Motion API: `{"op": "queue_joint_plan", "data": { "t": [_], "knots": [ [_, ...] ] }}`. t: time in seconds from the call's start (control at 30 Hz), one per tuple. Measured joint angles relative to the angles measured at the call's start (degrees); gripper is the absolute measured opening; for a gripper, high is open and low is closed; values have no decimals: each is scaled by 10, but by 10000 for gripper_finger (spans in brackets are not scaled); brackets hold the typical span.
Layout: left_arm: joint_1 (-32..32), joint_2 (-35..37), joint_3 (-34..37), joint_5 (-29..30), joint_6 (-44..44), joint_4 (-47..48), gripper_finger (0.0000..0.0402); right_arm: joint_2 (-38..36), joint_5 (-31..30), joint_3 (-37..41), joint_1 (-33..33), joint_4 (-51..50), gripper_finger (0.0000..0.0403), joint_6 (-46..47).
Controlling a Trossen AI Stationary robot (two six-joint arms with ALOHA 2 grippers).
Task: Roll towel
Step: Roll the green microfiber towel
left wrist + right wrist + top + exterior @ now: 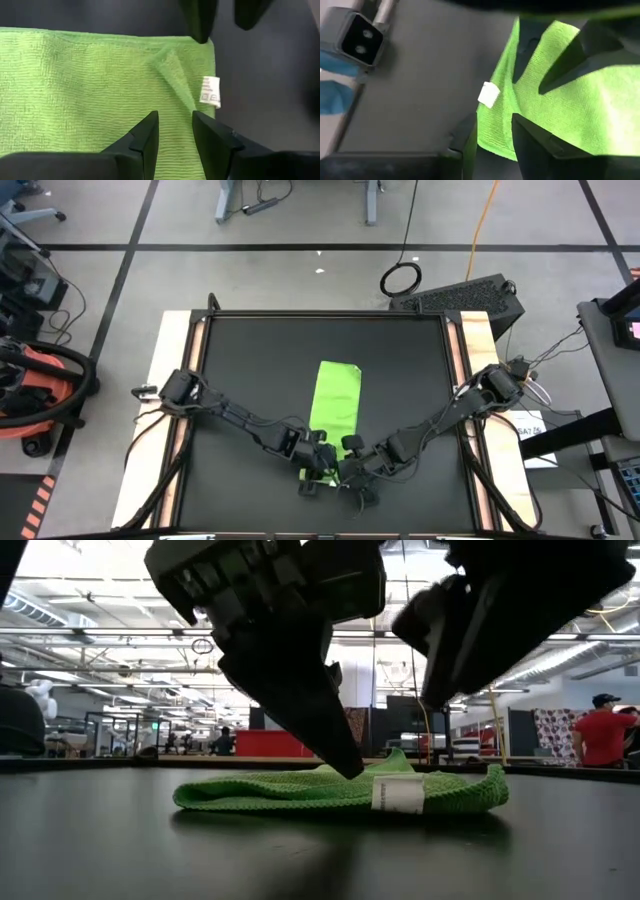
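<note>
High view shows the small, soft, lime-green towel (336,398) lying flat in a long strip on the middle of the black table mat (240,360). A little white tag (397,794) sticks out at its near end. Both dark grippers meet at that near end. The left gripper (175,131) points down over the green cloth, its two fingers a narrow gap apart with nothing between them. The right gripper (494,134) sits at the edge by the tag, its fingers a narrow gap apart too, with the towel's edge showing in the gap.
</note>
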State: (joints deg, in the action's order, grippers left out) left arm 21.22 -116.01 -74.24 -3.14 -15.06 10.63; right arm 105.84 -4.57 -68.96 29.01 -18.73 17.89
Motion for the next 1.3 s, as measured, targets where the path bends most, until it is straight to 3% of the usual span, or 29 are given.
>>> {"op": "queue_joint_plan", "data": {
  "t": [0.23,0.37,0.57,0.87,1.13,1.3],
  "knots": [
    [-5,-3,2,-36,41,3,124,-1,16,59,-17,66,100,91],
    [-4,-4,-3,-71,60,-23,124,3,-9,74,-21,79,100,120],
    [-10,-22,0,-74,60,-15,124,1,-26,94,-35,106,100,133],
    [-16,-24,0,-81,64,-23,124,1,28,120,-40,173,100,147],
    [-17,-22,0,-80,64,-31,124,17,51,121,-31,171,100,150],
    [-18,-22,0,-80,54,-31,124,24,45,120,-21,176,72,155]
  ]
}}
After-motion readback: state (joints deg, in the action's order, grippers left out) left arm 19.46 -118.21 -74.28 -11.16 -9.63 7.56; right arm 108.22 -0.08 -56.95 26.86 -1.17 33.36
